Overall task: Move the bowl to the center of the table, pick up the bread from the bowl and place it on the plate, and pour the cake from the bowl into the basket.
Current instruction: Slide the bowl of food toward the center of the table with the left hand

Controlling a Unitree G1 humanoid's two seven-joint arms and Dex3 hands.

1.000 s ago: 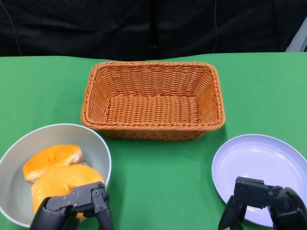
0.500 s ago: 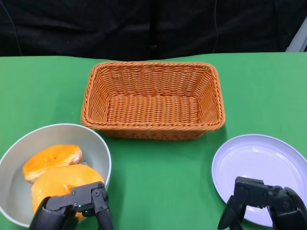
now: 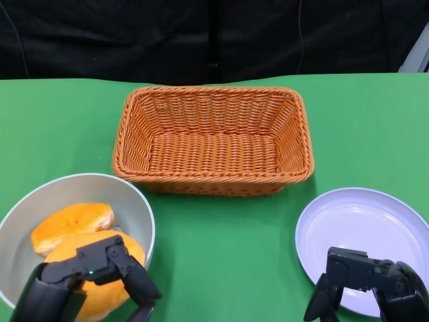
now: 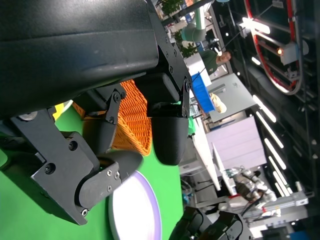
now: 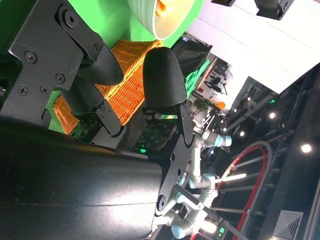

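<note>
While the bowl (image 3: 137,208) sits left of the basket (image 3: 213,139), bread (image 3: 72,225) and cake (image 3: 94,268) inside, the left robot hand (image 3: 87,278) hovers open above it; it should clamp the rim firmly before sliding centreward. The right robot hand (image 3: 365,285) waits empty, fingers closed, over the plate (image 3: 365,228).

The basket (image 3: 213,139) is orange-brown wicker with a woven pattern, on a bright green bench (image 3: 228,255). Left of the basket, a pale grey bowl (image 3: 137,208) holds golden-orange bread (image 3: 72,225). Right of the basket lies a pale lavender plate (image 3: 365,228). The fingers (image 3: 137,282) are black.
</note>
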